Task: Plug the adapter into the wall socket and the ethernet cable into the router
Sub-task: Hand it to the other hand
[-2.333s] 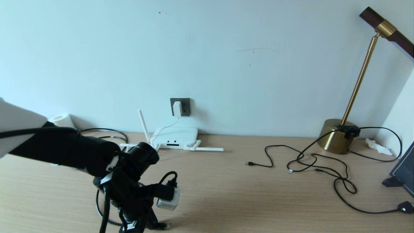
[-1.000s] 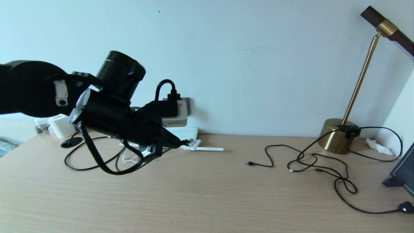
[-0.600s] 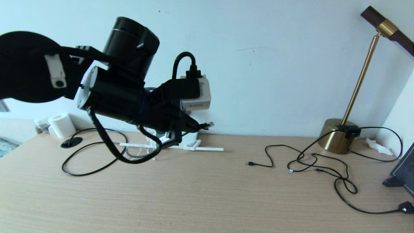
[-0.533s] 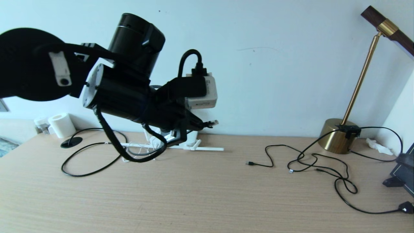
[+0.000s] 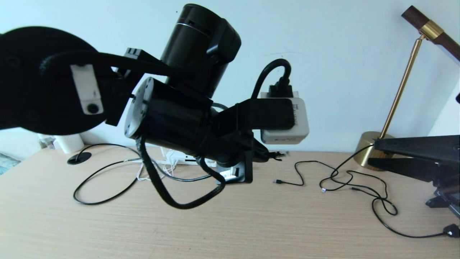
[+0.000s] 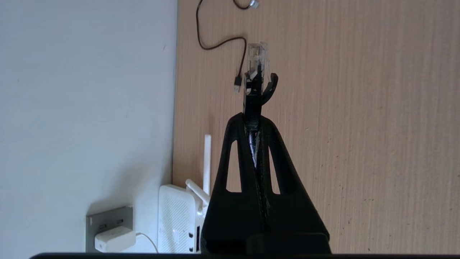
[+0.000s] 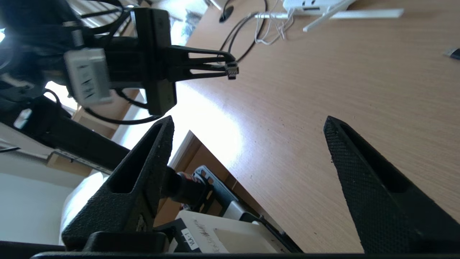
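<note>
With the adapter [image 6: 114,239] already in the wall socket [image 6: 107,223], the left end effector [image 6: 256,118] pinches the ethernet cable [image 6: 256,59] plug above the surface [image 5: 251,223], facing the spread right end effector [image 7: 248,136]; next, likely a handover or router [image 6: 178,219] insertion

Desk [image 5: 251,223]: light wood-grain top, matt, fine straight lines. Left tool [image 6: 253,118]: black matt plastic, pinching ethernet cable [image 6: 256,68] with clear glossy plastic plug. Right tool [image 7: 248,126]: black plastic, rough knurled pads [image 7: 345,144]. Router [image 6: 176,219]: white matt plastic, dotted vent grille. Adapter [image 6: 114,238]: white smooth plastic. Socket [image 6: 107,221]: grey plate. Lamp [image 5: 372,149]: brass-coloured glossy metal base and stem.
</note>
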Robot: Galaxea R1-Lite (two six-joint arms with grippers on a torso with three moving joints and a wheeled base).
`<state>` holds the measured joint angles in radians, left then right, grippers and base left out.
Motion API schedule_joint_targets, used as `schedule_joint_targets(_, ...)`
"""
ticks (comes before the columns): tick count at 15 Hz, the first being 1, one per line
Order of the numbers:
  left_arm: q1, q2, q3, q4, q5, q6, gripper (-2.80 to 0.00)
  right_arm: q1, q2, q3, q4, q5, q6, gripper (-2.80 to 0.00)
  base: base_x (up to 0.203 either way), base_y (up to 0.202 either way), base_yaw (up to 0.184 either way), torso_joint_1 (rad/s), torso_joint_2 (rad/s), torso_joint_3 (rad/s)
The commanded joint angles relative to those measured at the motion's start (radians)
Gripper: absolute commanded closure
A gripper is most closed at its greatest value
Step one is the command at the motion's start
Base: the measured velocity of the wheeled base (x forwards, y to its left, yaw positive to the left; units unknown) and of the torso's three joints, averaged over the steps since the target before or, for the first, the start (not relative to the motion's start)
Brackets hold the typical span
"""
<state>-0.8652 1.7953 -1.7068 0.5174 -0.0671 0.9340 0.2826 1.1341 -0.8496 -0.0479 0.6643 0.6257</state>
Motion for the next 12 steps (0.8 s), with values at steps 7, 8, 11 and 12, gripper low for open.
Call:
schedule_joint_targets(7,-0.126,0.002,0.013,-0.055,0.021,0.003,0.0,0.046,0.113,-0.003,-0.004,-0.005,-0.004,-2.8,0.0,0.0,0.0,0.0,0.0,0.0)
schedule_joint_targets(8,-0.132,0.004,0.013,-0.058,0.021,0.0,0.0,0.06,0.113,-0.003,-0.004,-0.003,-0.005,-2.8,0.0,0.0,0.0,0.0,0.0,0.0)
schedule_joint_targets(11,-0.137,0.01,0.012,-0.06,0.02,0.0,0.0,0.101,0.108,0.001,-0.004,-0.003,-0.006,-2.8,0.0,0.0,0.0,0.0,0.0,0.0)
schedule_joint_targets(12,-0.138,0.012,0.012,-0.062,0.018,0.0,0.0,0.108,0.108,0.0,-0.004,-0.003,-0.005,-2.8,0.0,0.0,0.0,0.0,0.0,0.0)
